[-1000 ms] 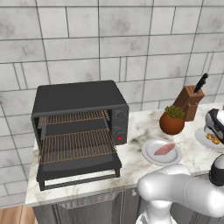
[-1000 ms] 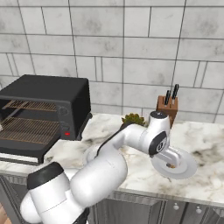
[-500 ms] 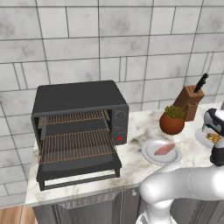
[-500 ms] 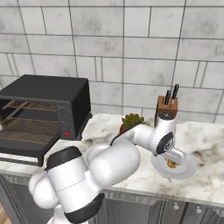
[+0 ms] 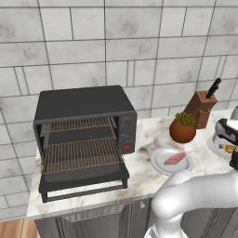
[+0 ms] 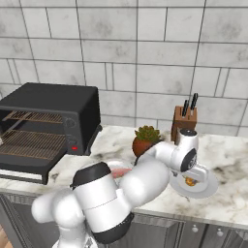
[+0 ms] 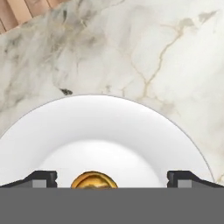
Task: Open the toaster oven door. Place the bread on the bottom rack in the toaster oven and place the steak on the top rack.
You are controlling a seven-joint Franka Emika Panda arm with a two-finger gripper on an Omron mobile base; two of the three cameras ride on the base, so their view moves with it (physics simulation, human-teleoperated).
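Pincer (image 7: 112, 179) held wide open over the bread (image 7: 94, 180) on a white plate (image 7: 109, 127), apparently not touching. Oven door (image 5: 83, 179) is lowered; steak (image 5: 174, 158) is plated nearby.

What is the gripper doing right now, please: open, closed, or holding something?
Gripper: open, holding nothing; its fingers straddle the bread on the white plate.

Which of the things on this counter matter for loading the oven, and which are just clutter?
For the job: toaster oven; toaster oven door, already down; top rack; bottom rack; bread, between the open hand's fingers, on the right-hand plate; steak on its plate.

Lying about: knife block; potted plant.
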